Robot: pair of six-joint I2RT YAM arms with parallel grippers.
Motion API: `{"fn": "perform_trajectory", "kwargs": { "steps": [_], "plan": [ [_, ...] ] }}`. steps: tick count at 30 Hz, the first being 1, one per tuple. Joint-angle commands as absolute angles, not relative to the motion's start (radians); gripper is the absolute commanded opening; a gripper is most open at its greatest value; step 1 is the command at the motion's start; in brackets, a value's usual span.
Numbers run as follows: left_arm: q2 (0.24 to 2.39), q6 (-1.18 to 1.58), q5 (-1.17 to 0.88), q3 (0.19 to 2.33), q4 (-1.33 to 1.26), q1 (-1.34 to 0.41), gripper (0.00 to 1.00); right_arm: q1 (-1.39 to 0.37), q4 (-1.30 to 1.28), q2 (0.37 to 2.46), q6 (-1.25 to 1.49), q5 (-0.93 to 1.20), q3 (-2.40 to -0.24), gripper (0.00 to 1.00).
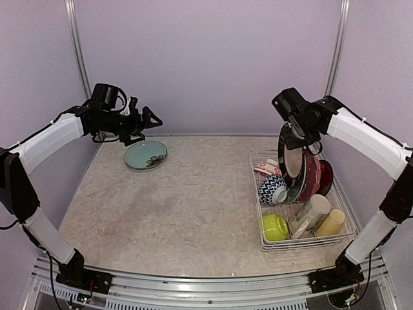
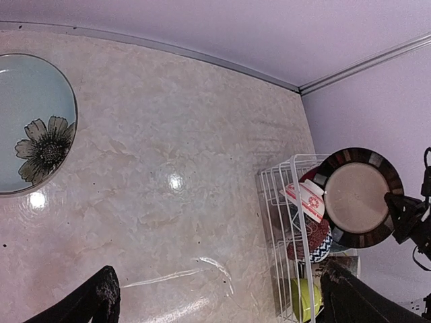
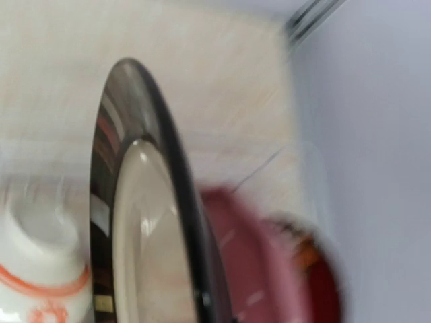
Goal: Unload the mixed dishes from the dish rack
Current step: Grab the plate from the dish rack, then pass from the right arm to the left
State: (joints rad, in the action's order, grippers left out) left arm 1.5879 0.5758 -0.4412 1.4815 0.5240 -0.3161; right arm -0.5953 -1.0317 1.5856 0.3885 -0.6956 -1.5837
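Observation:
The white wire dish rack (image 1: 263, 219) stands at the right. It holds a red-patterned bowl (image 1: 266, 169), a blue-chevron bowl (image 1: 271, 190), a lime-green bowl (image 1: 274, 227), a cream mug (image 1: 312, 211), a yellow mug (image 1: 330, 223) and a dark red plate (image 1: 312, 178). My right gripper (image 1: 301, 138) is shut on the top rim of the black-rimmed cream plate (image 1: 290, 159) and holds it on edge in the rack. This plate shows large in the right wrist view (image 3: 145, 235), where my fingers are hidden. My left gripper (image 1: 150, 120) is open and empty, above a pale blue flower plate (image 1: 146, 155).
The flower plate lies flat on the marbled table at the back left, also showing in the left wrist view (image 2: 30, 124). The back wall is close behind both grippers. The rack (image 2: 300, 202) reaches nearly to the right wall.

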Motion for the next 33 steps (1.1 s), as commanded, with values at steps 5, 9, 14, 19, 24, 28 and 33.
{"fn": "perform_trajectory", "kwargs": {
  "steps": [5,9,14,19,24,28,33],
  "plan": [
    [1.614,0.568,-0.453,1.486,0.515,-0.325,0.99,-0.665,-1.028,1.59,0.351,-1.068,-1.761,0.0],
    [1.615,0.562,-0.445,1.486,0.518,-0.328,0.99,-0.668,-1.06,1.593,0.388,-1.065,-1.776,0.0],
    [1.617,0.56,-0.454,1.491,0.519,-0.33,0.99,-0.673,-1.006,1.52,0.378,-1.022,-1.766,0.0],
    [1.617,0.552,-0.504,1.492,0.503,-0.329,0.99,-0.672,-0.933,1.444,0.372,-0.932,-1.756,0.0],
    [1.619,0.552,-0.673,1.483,0.428,-0.341,0.99,-0.671,-0.872,1.377,0.393,-0.851,-1.729,0.0],
    [1.628,0.596,-0.829,1.468,0.343,-0.37,0.99,-0.662,-0.77,1.295,0.425,-0.716,-1.669,0.0],
    [1.658,0.724,-1.007,1.427,0.176,-0.417,0.99,-0.652,-0.501,1.225,0.488,-0.427,-1.508,0.0]
  ]
}}
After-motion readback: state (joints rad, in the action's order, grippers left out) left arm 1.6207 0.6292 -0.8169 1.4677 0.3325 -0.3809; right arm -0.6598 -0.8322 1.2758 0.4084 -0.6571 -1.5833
